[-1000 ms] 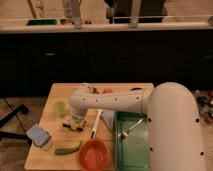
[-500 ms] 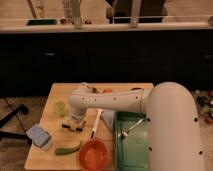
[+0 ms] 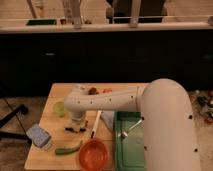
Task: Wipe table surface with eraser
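The table surface (image 3: 50, 150) is a pale wooden slatted top in the lower middle of the camera view. My white arm reaches from the right across it and bends down at the left. The gripper (image 3: 75, 125) points down onto the tabletop left of centre. A small block with a pale top and dark base, the eraser (image 3: 75, 128), sits right under the gripper on the wood. The arm's wrist hides the fingertips.
A blue-grey checkered sponge (image 3: 39, 135) lies at the left edge. A long white-handled brush (image 3: 95, 124) lies beside the gripper. A green pod (image 3: 68, 149), an orange bowl (image 3: 93, 155), a green tray (image 3: 129, 145) and a pale green round thing (image 3: 59, 108) surround it.
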Robot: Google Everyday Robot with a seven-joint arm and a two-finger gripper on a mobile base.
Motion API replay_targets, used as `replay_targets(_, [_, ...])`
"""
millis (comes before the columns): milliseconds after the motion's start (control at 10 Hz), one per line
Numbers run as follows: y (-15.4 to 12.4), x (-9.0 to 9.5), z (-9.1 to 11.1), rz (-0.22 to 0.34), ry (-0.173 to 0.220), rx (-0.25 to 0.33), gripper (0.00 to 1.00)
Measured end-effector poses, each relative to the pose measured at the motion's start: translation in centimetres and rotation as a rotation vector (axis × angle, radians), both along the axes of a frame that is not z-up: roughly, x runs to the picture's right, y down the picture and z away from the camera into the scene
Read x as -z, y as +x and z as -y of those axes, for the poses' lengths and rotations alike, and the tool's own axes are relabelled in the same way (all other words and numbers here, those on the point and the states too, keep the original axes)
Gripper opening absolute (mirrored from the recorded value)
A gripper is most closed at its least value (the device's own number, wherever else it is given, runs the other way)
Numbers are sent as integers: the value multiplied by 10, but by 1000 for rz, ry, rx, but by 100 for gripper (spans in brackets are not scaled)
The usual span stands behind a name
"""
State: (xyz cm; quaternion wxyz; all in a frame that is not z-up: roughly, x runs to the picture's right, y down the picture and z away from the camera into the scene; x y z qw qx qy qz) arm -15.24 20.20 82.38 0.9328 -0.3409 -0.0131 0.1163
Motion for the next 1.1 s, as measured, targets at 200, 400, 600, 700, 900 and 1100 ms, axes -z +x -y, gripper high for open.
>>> replay_targets(200, [4,1,1,-2,8,46,0])
replay_targets(400, [4,-1,-4,0,-8,99,0])
replay_targets(600, [3,-4,-8,6,-29,130,0])
replay_targets(700, [3,-6,-10,9,-41,143,0])
replay_targets(900, [5,-9,-13,0,-56,161,0])
replay_targets(1100, [15,-9,-13,-46,-59,190,0])
